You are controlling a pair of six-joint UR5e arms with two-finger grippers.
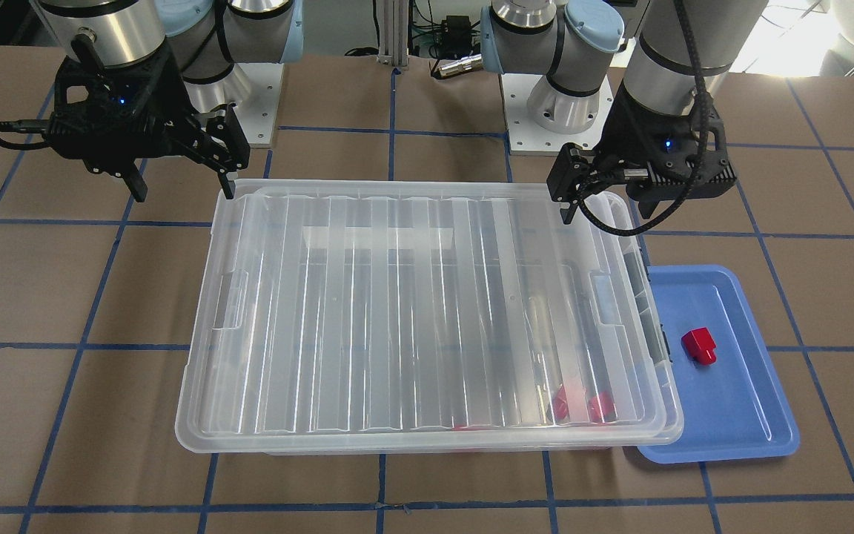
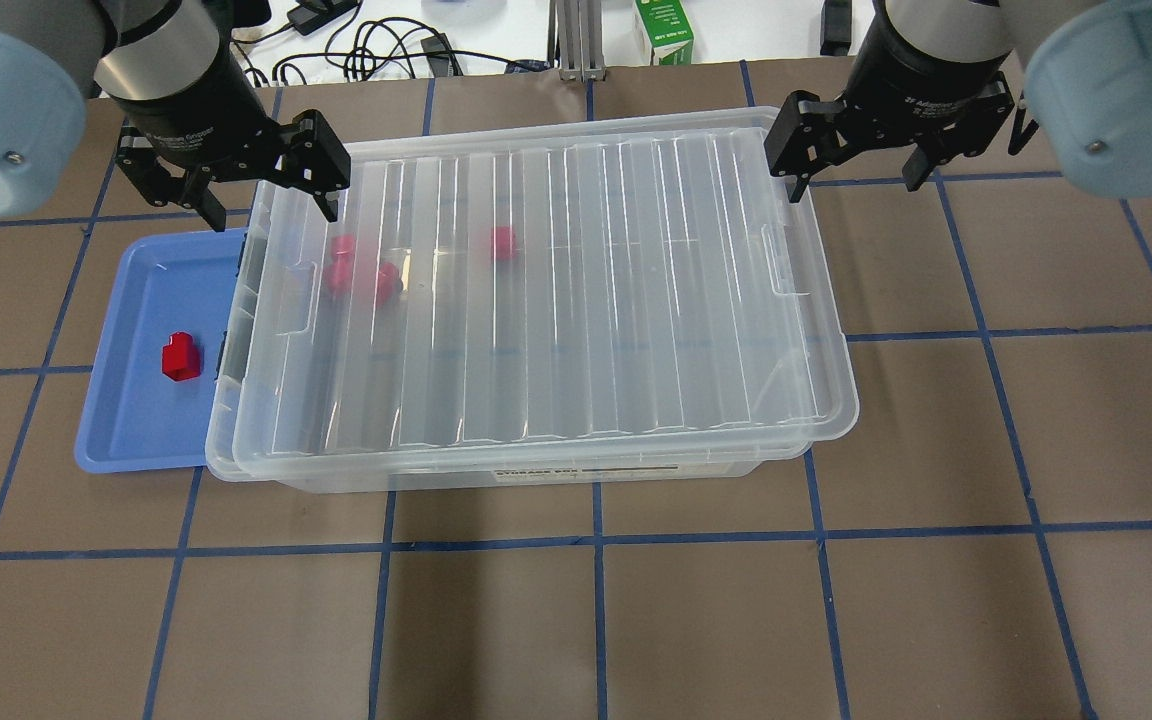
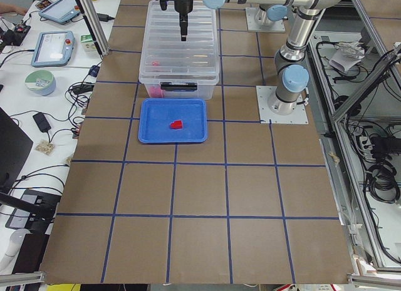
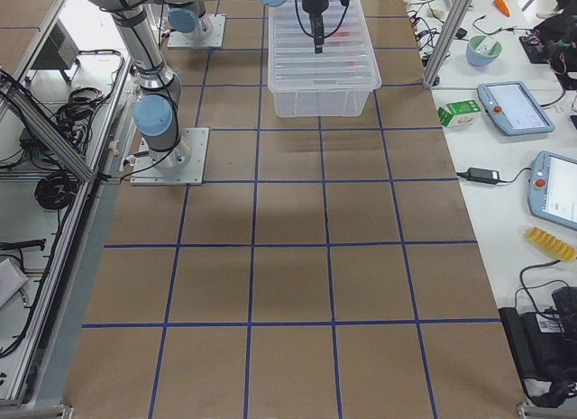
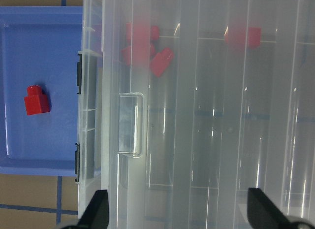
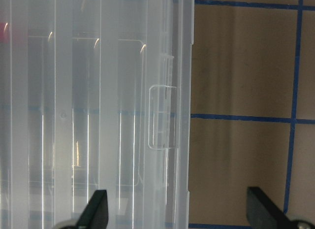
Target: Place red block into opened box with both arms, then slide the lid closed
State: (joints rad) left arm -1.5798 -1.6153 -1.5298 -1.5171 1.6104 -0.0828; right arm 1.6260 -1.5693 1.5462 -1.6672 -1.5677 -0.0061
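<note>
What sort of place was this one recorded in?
Most likely a robotics lab workcell: the left arm and right arm are bolted to a table gridded with blue tape, and a teach pendant lies on a side bench.

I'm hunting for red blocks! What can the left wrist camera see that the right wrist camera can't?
Only the left wrist view shows the shallow blue plastic tray holding one small glossy red plastic block, more red blocks clear under the ribbed clear plastic lid, and grey latch clips on the large clear plastic bin. Only the right wrist view shows the lid's other notch, with just brown table beside it. Both show that lid, table and open grippers: left gripper, right gripper.
</note>
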